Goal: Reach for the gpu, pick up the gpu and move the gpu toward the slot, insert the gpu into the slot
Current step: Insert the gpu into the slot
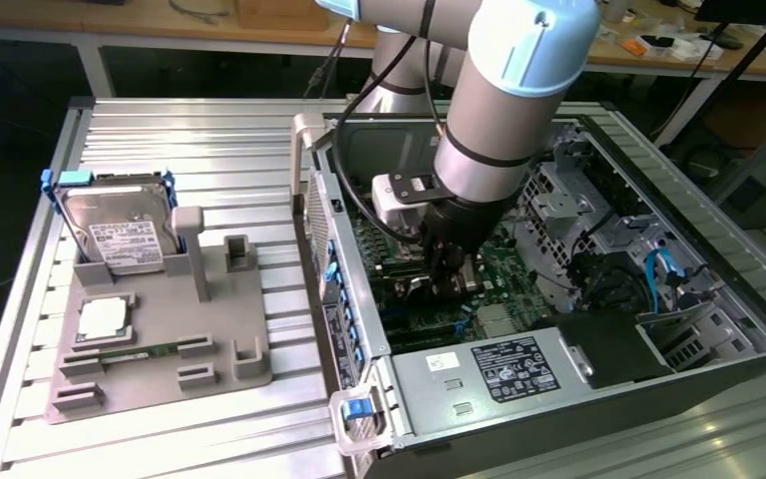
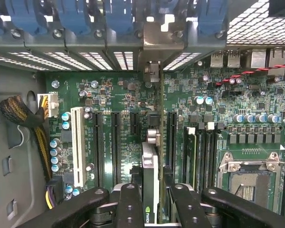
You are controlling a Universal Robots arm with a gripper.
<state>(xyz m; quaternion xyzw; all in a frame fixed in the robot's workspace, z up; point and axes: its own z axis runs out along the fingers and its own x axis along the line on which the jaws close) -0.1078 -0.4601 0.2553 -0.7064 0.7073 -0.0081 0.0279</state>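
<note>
Gripper (image 1: 445, 284), black, on the grey Universal Robots arm (image 1: 497, 110), is lowered inside the open dark computer case (image 1: 702, 249) at centre of the exterior view. In the wrist view its black fingers (image 2: 129, 209) are clenched on the gpu (image 2: 150, 183), a thin flat card seen edge-on with a silvery top edge and a small green logo near the lower edge of the frame. Card stands upright, held between the fingers, directly over the green motherboard (image 2: 118, 95).

Card edge runs in line with the long black expansion slots (image 2: 116, 142); it lies between one of those and the next black slot (image 2: 171, 137) toward the frame's right. Whether its lower edge is already seated in a slot cannot be told. A white slot (image 2: 77, 145) sits further toward the frame's left, and the silver CPU socket (image 2: 249, 173) is at lower right.

Exterior view, left half: grey moulded fixture tray (image 1: 157, 344) on the ribbed aluminium surface (image 1: 196, 130). It carries a boxy silver hard drive with white label (image 1: 124, 239) standing in a blue-clipped holder, and a small green memory stick (image 1: 137, 353) lying flat near the tray's lower part. Both well apart from the case.
</note>
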